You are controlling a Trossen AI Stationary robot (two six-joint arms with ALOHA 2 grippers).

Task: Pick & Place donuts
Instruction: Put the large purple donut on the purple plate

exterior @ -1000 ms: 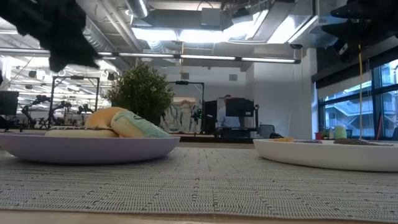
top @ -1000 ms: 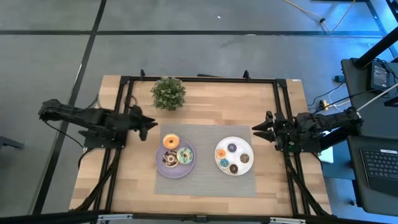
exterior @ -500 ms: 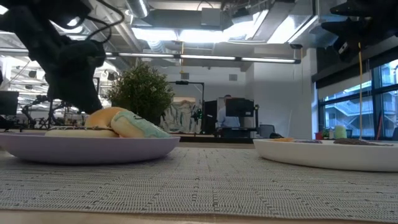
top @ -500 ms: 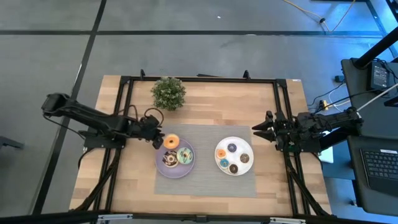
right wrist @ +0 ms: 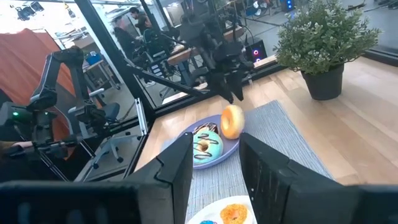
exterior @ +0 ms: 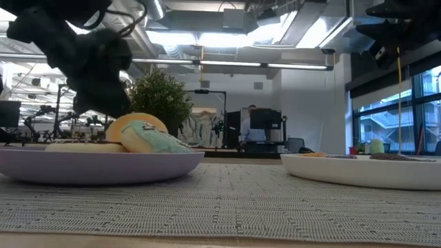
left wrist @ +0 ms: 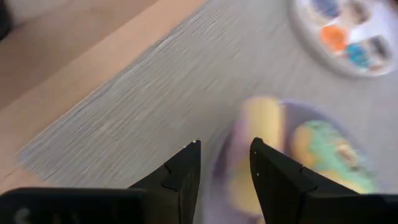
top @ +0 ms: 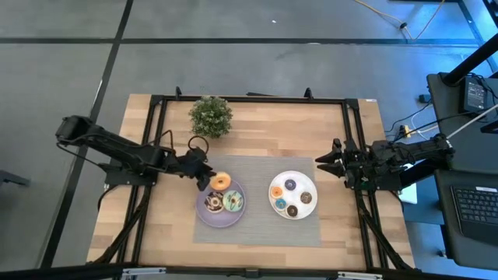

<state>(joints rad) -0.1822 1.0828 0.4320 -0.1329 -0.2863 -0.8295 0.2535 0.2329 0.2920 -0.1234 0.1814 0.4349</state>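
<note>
A lilac plate (top: 220, 224) on the grey mat (top: 257, 227) carries three donuts. The orange one (top: 220, 182) stands tilted on its edge at the plate's far rim, behind the chocolate one (top: 212, 203) and the green one (top: 232, 201). My left gripper (top: 204, 173) is open and slants down at the plate's far-left rim, just behind the orange donut (right wrist: 232, 121). In the left wrist view the rim and that donut (left wrist: 258, 127) lie ahead of the fingers. Several tiny donuts sit on the white plate (top: 310, 183). My right gripper (top: 319, 165) waits open at the right. My left gripper's open fingers (left wrist: 183, 171) stand over the lilac plate's far-left rim, slanting down from the table's left. I cannot tell whether they touch the rim or the orange donut.
A potted plant (top: 211, 117) stands on the far side of the table, just beyond my left gripper. A black frame (top: 249, 99) runs around the table's edges. Bare mat lies between the two plates.
My left gripper has gone down and toward the table's right, tipping downward, and has reached the lilac plate's far-left rim. The plate with its donuts has slid a little toward the near right. The orange donut now stands more upright.
</note>
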